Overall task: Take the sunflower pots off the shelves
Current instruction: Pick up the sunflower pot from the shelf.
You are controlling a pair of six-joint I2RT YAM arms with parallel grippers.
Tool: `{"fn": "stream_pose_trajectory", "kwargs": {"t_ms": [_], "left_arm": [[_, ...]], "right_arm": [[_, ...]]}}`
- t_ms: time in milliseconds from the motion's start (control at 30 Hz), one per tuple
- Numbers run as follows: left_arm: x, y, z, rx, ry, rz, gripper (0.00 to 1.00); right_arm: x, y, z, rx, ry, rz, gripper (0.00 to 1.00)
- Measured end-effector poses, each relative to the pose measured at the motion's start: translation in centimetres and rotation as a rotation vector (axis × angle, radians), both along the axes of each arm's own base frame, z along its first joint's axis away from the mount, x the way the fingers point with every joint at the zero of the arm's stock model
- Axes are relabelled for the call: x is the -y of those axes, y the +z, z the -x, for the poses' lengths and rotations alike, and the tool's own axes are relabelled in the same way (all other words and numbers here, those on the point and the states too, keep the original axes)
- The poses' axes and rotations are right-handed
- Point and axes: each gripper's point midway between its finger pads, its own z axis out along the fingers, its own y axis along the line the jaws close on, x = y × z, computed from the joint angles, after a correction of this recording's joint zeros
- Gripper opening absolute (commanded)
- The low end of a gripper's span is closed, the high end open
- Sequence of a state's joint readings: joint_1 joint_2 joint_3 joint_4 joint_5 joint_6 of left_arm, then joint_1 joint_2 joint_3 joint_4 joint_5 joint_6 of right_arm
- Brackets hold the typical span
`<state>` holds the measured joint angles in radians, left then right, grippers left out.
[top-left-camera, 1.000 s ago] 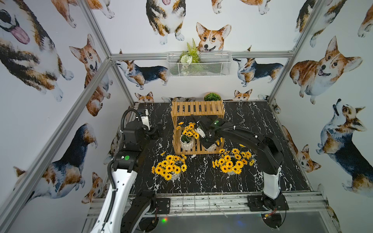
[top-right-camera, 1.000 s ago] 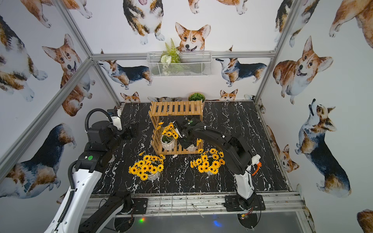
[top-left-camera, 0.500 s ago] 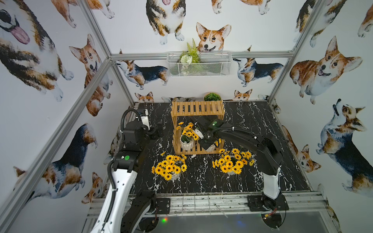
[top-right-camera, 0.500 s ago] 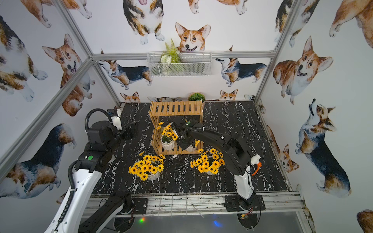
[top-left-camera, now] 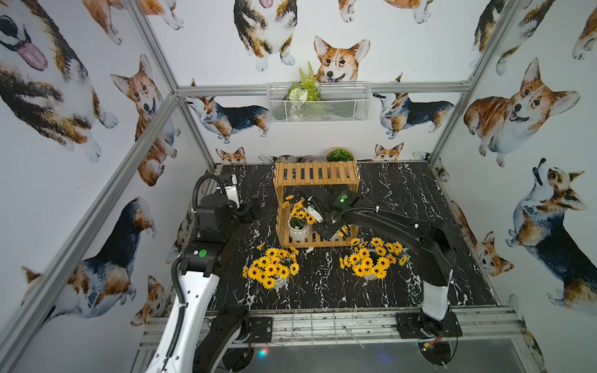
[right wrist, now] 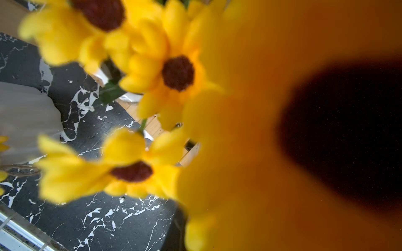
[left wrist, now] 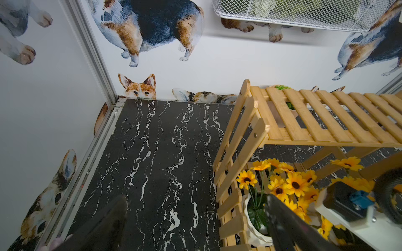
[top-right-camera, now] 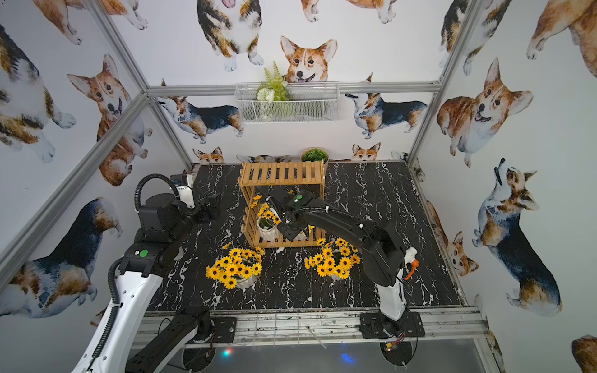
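Yellow sunflowers, black white-veined table

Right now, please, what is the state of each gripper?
Left gripper: open, holding nothing.
Right gripper: closed, inside the shelves; what it holds cannot be told.

You watch right arm creep inside lower tier of shelves. Wrist slides slightly toward left-hand sunflower pot and sits a little nearer slats (small move, easy to miss from above). Yellow blooms of right-hand sunflower pot, peeking out beside right gripper, drift same way by a touch.
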<state>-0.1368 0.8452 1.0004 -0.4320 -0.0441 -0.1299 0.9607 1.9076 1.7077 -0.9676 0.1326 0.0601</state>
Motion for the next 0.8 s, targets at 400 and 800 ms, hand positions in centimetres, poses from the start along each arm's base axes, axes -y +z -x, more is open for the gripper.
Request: {"fn": "stream_pose_trajectory", "kwargs": {"t_ms": [400,800], "left_arm": [[0.0,0.3,0.1,0.009,0.0,0.002,1.0],[0.0,0.8,0.3,0.023,-0.004,0.006,1.0]], "right_arm": [[0.1,0.5,5.0,-0.048,0.046,-0.008,0.0],[1.2,-0.8,9.0,-0.107,0.04,0.002,0.0]]}}
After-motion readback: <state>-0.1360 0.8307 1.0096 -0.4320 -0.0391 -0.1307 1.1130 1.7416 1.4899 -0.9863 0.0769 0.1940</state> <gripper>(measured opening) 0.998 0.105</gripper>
